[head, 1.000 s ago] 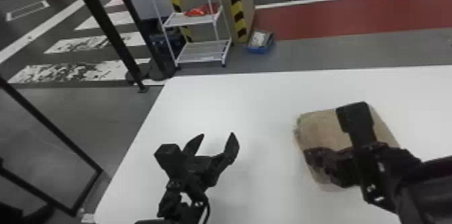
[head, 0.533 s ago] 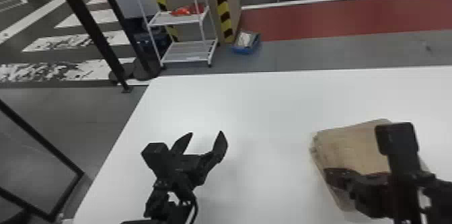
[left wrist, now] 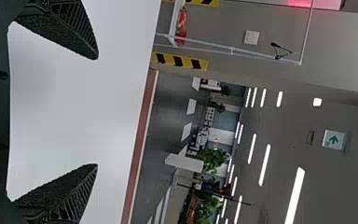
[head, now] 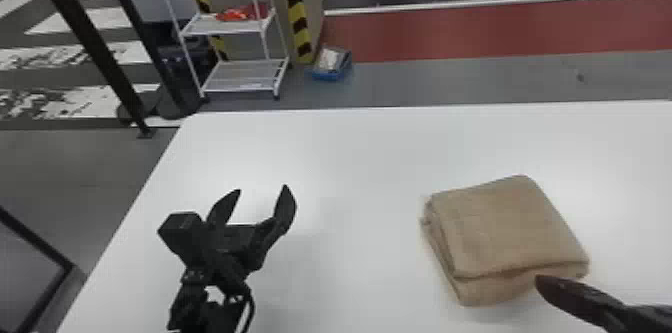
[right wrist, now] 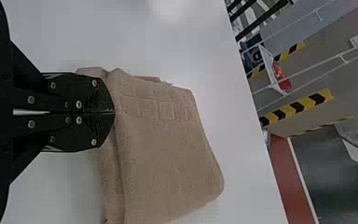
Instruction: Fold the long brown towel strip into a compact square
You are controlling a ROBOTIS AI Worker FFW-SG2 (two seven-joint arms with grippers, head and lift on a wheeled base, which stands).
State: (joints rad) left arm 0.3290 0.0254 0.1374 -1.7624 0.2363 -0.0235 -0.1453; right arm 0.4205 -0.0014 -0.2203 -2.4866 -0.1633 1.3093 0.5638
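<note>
While the right pincer [head: 541, 281] was closed at the folded towel's [head: 505, 227] edge, I could not tell if it gripped cloth. The left pincer [head: 262, 189] was wide open and empty; beyond it, past the table [head: 360, 157], stood a white rack [head: 227, 27].

- My towel [head: 505, 227] is brown, banded with squares
- My tabletop [head: 350, 167] is white
- My left gripper [head: 262, 189] is black
- I see yellow tape [head: 297, 9] striped black

Drew the right gripper [head: 545, 283] back from over the folded brown towel [head: 505, 227] to its near edge, uncovering the top. Slid the towel nearer since 1 second ago. Turned the head view rightward.
</note>
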